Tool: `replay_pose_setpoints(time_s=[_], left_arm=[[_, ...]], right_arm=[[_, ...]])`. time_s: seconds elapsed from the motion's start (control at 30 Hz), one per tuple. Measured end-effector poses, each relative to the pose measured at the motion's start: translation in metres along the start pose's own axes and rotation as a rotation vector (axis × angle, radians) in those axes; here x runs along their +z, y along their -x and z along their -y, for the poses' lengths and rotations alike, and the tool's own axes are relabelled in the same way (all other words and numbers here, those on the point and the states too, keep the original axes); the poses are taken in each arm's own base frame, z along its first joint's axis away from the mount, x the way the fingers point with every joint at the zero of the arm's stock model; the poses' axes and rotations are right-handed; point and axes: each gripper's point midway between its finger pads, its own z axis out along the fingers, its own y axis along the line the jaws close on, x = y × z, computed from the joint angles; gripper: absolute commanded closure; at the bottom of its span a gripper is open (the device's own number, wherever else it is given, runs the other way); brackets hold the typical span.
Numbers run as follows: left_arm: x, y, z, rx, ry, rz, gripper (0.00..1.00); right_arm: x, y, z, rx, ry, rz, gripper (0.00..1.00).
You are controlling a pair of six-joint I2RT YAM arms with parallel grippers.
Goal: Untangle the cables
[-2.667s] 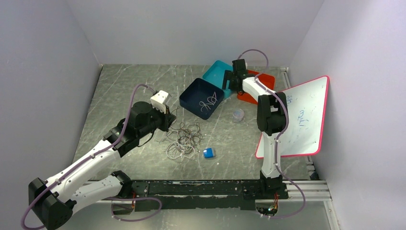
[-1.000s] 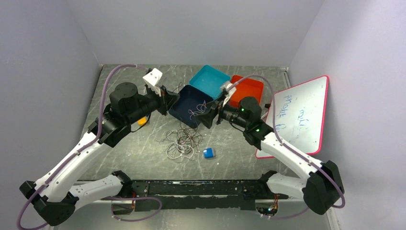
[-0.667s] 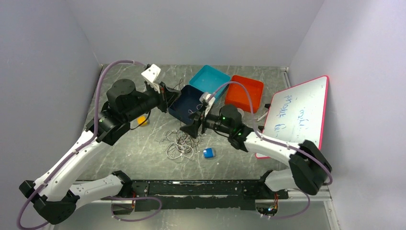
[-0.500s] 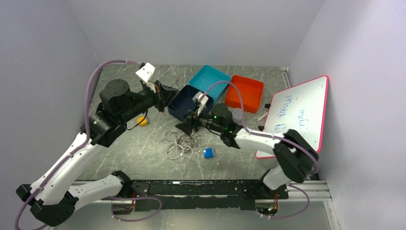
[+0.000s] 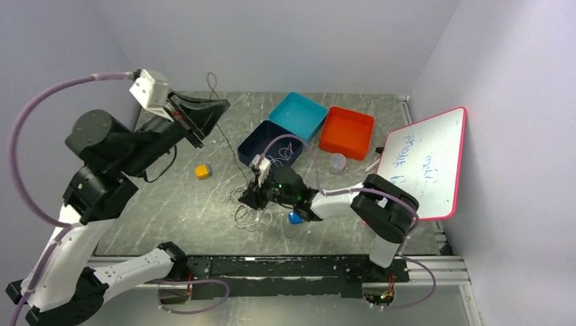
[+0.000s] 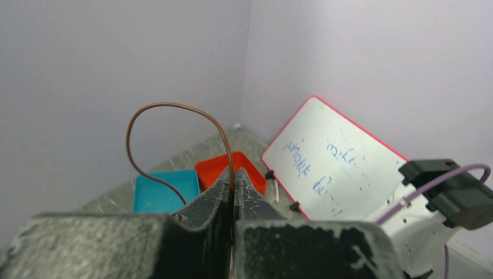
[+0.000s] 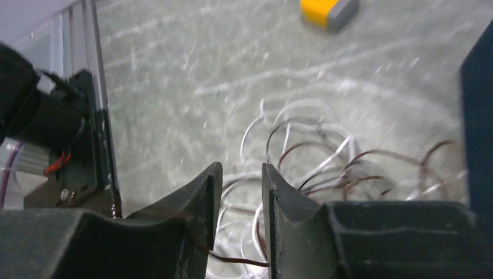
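Note:
The cables (image 5: pixel 257 205) lie as a tangle of whitish and dark loops on the table's middle. My left gripper (image 5: pixel 223 106) is raised high at the back left, shut on one thin brown cable (image 6: pixel 174 105) that arches above its fingertips (image 6: pixel 244 181) and trails down to the tangle. My right gripper (image 5: pixel 246 197) is low over the tangle's near left side. In the right wrist view its jaws (image 7: pixel 241 174) stand apart with a narrow gap, whitish loops (image 7: pixel 290 131) beneath them, and a brown strand (image 7: pixel 238 260) crossing deep between the fingers.
A navy tray (image 5: pixel 253 144) holding a cable, a teal tray (image 5: pixel 299 114) and an orange tray (image 5: pixel 346 130) sit at the back. A whiteboard (image 5: pixel 421 166) leans at the right. A yellow block (image 5: pixel 202 171), a blue block (image 5: pixel 295 217) and a clear cup (image 5: pixel 337 163) lie around the tangle.
My left gripper has risen up and to the left, drawing its cable out of the tangle. My right gripper swung down from the trays onto the tangle, its jaws narrowing.

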Motion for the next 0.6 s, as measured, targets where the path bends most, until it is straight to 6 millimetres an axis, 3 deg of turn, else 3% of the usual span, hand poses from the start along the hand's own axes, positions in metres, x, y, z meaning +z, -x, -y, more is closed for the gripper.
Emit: replay_pose_setpoints(time_s=[0.17, 0.33, 0.43, 0.6], left_arm=[[-0.005, 0.036, 0.002, 0.049, 0.010, 0.074, 0.93], [-0.002, 0.061, 0.001, 0.101, 0.020, 0.117, 0.93], [0.002, 0.069, 0.000, 0.128, 0.022, 0.128, 0.93], [0.008, 0.076, -0.001, 0.161, 0.024, 0.129, 0.93]], right_arm=[[-0.018, -0.060, -0.021, 0.049, -0.023, -0.103, 0.68], [-0.048, -0.108, -0.020, 0.102, -0.096, -0.186, 0.64], [-0.059, -0.112, -0.019, 0.116, -0.124, -0.181, 0.63], [-0.066, -0.087, -0.017, 0.111, -0.158, -0.107, 0.53]])
